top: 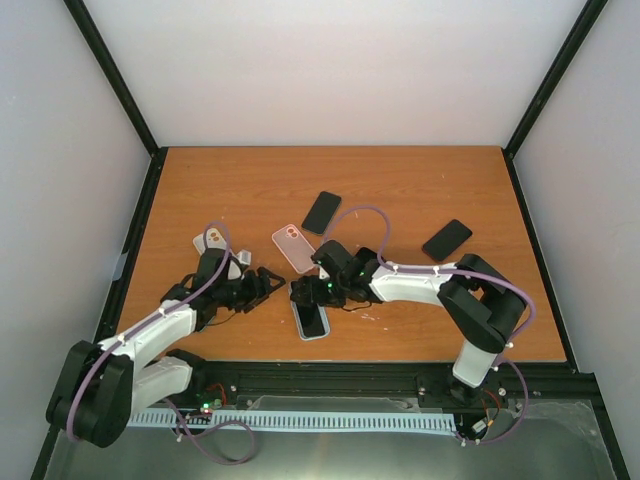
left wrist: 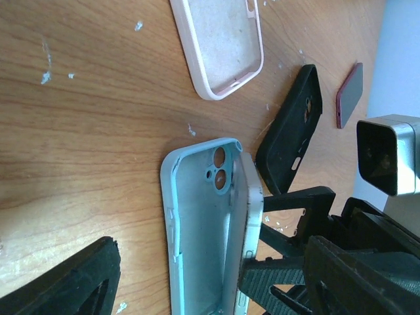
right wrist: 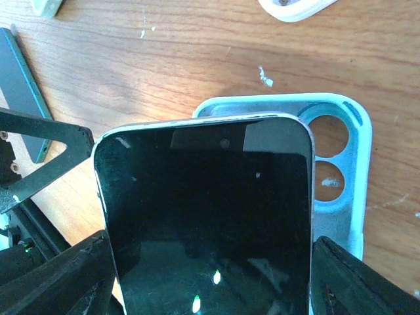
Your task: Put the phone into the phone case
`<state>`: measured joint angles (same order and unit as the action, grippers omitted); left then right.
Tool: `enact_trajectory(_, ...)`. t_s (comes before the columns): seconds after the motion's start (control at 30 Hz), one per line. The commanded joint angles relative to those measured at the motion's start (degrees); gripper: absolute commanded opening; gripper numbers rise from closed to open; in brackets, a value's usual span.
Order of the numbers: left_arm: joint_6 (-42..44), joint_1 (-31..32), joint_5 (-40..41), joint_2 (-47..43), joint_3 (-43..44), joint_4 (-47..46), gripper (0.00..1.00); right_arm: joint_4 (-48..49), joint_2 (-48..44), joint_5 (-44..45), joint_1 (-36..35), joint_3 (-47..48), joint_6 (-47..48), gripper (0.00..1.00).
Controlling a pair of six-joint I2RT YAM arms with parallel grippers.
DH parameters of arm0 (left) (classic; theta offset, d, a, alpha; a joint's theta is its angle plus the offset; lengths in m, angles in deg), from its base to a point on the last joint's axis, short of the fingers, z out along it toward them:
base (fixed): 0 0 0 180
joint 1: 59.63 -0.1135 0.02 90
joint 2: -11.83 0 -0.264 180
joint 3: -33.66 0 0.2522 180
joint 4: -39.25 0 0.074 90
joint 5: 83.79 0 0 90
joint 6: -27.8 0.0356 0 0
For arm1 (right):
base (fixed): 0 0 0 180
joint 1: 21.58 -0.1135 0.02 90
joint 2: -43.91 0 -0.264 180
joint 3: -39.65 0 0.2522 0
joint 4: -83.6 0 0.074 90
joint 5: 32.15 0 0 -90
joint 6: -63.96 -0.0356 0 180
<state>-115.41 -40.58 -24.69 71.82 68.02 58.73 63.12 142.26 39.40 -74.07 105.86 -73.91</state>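
Note:
The light blue phone case point(left wrist: 200, 223) lies open side up on the table, camera holes at its far end. It also shows in the right wrist view point(right wrist: 341, 164). My right gripper point(right wrist: 210, 282) is shut on the phone point(right wrist: 210, 216), which has a dark screen and a silver rim. It holds the phone tilted over the case, with one long edge point(left wrist: 252, 216) resting in the case's right wall. In the top view the phone point(top: 311, 320) is in front of both grippers. My left gripper point(left wrist: 210, 289) is open, with a finger on each side of the case's near end.
A pink case point(left wrist: 223, 46) lies beyond the blue one. A black case point(left wrist: 292, 131) and a dark red phone point(left wrist: 349, 92) are to its right. A white case point(top: 212, 240) lies at the left, and black phones lie in the middle point(top: 321, 212) and at the right point(top: 447, 239).

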Motion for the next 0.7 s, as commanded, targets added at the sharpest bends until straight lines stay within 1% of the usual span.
enact_trajectory(0.0, 0.04, -0.24, -3.27, 1.99, -0.50, -4.42, 0.75, -2.59, 1.80, 1.32, -0.66, 0.80, 0.00, 0.47)
enact_trajectory(0.07, -0.25, -0.24, -4.26, 2.92, -0.89, -5.56, 0.71, -2.43, 1.75, 2.32, -0.68, 0.49, -0.32, 0.48)
enact_trajectory(0.17, -0.62, -0.24, -5.03, 3.66, -1.54, -6.71, 0.66, -2.78, 2.17, 4.18, -0.68, 0.94, -0.10, 0.54)
enact_trajectory(0.27, -1.08, -0.20, -5.31, 3.99, -1.77, -7.08, 0.63, -3.69, 2.92, 4.29, -0.68, 1.73, 0.60, 0.57)
enact_trajectory(0.33, -1.28, -0.16, -5.34, 3.89, -1.87, -7.09, 0.58, -3.91, 2.48, 4.55, -0.67, 1.57, 0.68, 0.59)
enact_trajectory(0.43, -1.59, -0.15, -5.14, 3.74, -2.36, -7.15, 0.52, -4.40, 0.90, 5.24, -0.68, 1.32, 0.85, 0.65)
enact_trajectory(0.6, -2.29, 0.30, -5.40, 4.30, -3.45, -8.05, 0.50, -5.35, -1.76, 6.19, -0.68, 1.17, 1.54, 0.79)
enact_trajectory(0.67, -2.32, 0.81, -5.70, 4.92, -3.48, -8.62, 0.50, -5.70, -2.39, 6.30, -0.68, 1.08, 1.90, 0.82)
